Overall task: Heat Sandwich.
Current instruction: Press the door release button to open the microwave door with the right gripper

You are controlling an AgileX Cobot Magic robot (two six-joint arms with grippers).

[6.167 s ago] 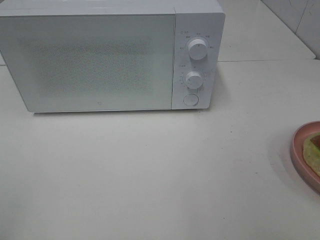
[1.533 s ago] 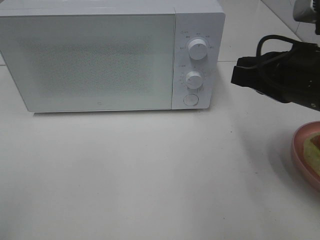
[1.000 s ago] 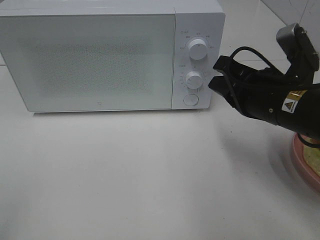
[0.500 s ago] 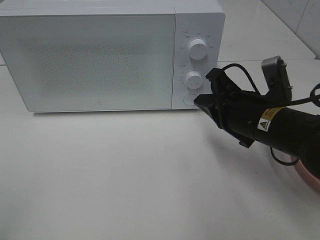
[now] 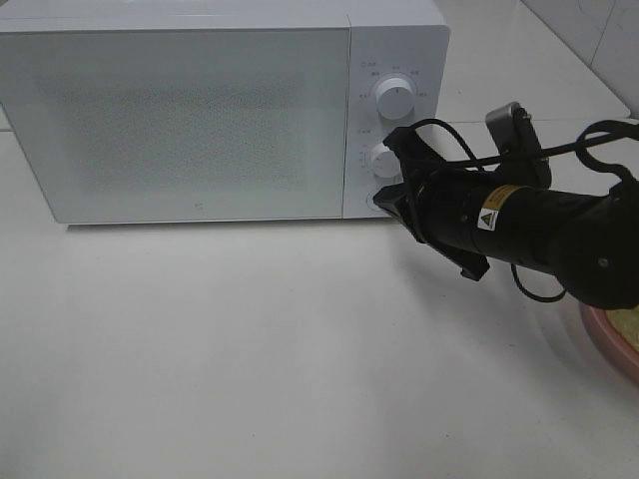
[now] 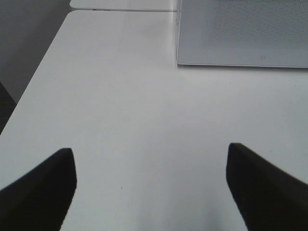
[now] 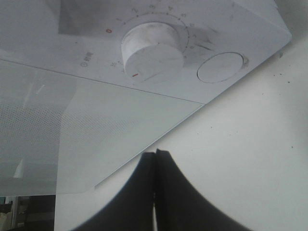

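Observation:
The white microwave (image 5: 200, 110) stands at the back left with its door shut. My right gripper (image 5: 387, 198) reaches across from the right, shut and empty, its tips at the round button (image 5: 380, 200) low on the control panel. In the right wrist view the shut fingers (image 7: 155, 161) point toward the panel, with the lower knob (image 7: 151, 45) and the round button (image 7: 220, 67) just ahead. Only a yellowish sliver of the sandwich (image 5: 629, 322) shows on the pink plate (image 5: 602, 341) at the right edge, behind the arm. My left gripper (image 6: 151, 185) hovers open over bare table.
The upper knob (image 5: 395, 97) sits above the lower knob on the panel. The white tabletop (image 5: 250, 339) stretches in front of the microwave. In the left wrist view the table's left edge (image 6: 36, 82) drops off to a dark floor.
My right arm has swung in from the right and moved left and down, bringing its shut tips to the microwave's round button. The arm now covers most of the plate.

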